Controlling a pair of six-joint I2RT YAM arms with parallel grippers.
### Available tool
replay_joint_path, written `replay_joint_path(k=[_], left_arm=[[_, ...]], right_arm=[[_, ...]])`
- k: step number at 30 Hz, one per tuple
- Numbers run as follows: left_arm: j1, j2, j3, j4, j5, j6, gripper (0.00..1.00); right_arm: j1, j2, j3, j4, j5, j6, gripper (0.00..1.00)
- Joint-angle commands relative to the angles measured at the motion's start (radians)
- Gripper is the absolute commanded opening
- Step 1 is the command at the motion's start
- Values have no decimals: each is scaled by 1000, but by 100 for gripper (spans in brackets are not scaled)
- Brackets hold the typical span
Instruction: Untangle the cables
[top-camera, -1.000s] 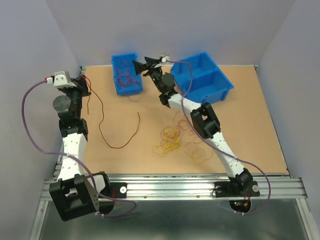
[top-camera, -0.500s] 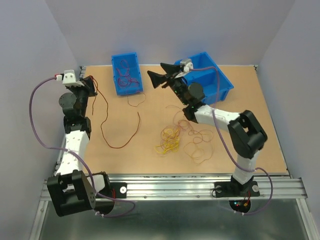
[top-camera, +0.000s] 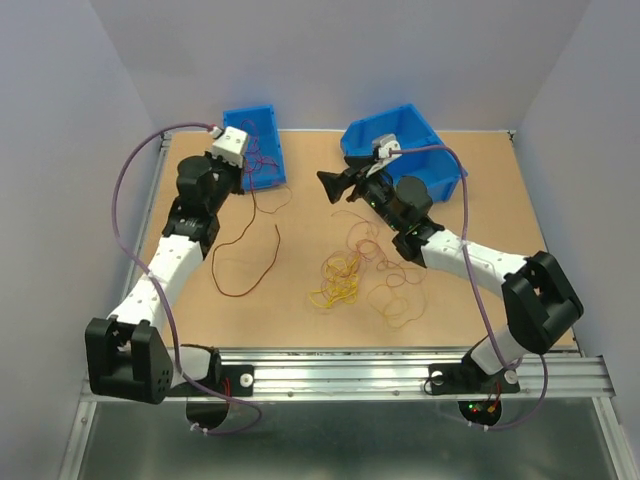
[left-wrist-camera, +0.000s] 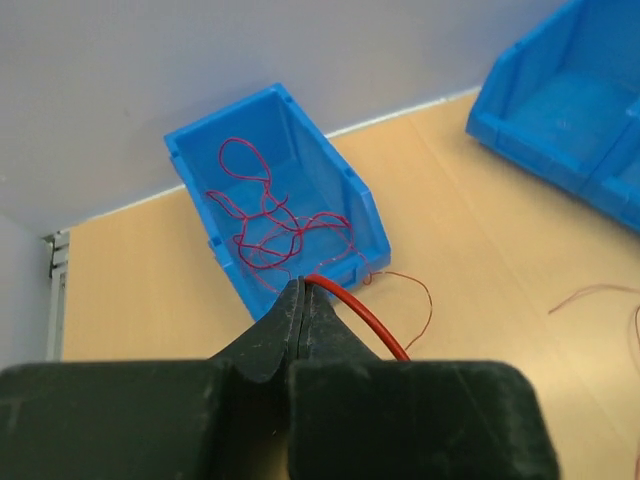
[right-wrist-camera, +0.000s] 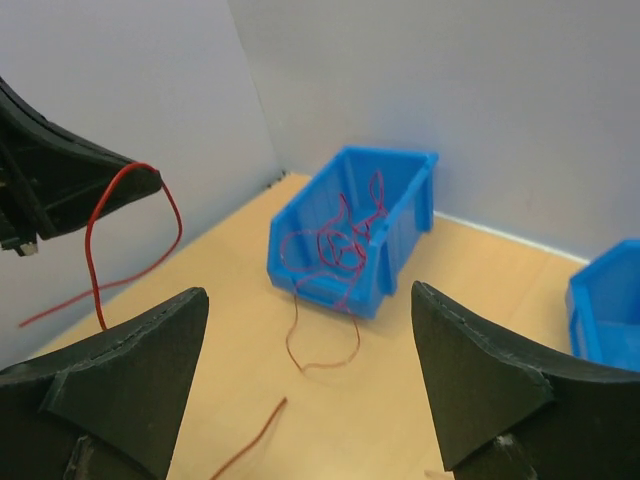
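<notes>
Your left gripper (left-wrist-camera: 303, 285) is pinched shut on one thin dark red wire (left-wrist-camera: 365, 325) before the small blue plastic bin (left-wrist-camera: 222, 112) of red strands (left-wrist-camera: 270, 240), your right gripper (right-wrist-camera: 308, 295) gapes empty near the yellow-and-red tangle (top-camera: 340, 280), and the held wire's trailing tail could hook the bin's overhanging strand (left-wrist-camera: 420, 295).

Robot lab cell: white enclosure walls (top-camera: 330, 50), alu rail (top-camera: 350, 375), blue bins (top-camera: 250, 110)
</notes>
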Motion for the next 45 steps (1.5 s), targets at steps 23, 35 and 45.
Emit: replay_joint_path(k=[23,35,45], left_arm=[[-390,452,179,-356,-586,353,50],[-388,608,271,-208,-631,400,53],[-350,745,394,-229,-571,388,25]], right_arm=[[-6,-242,-76,-194,192,-67,87],[-4,-227,-70,-191,188,-73,87],[-6,-241,-82,-186,181,-73,87]])
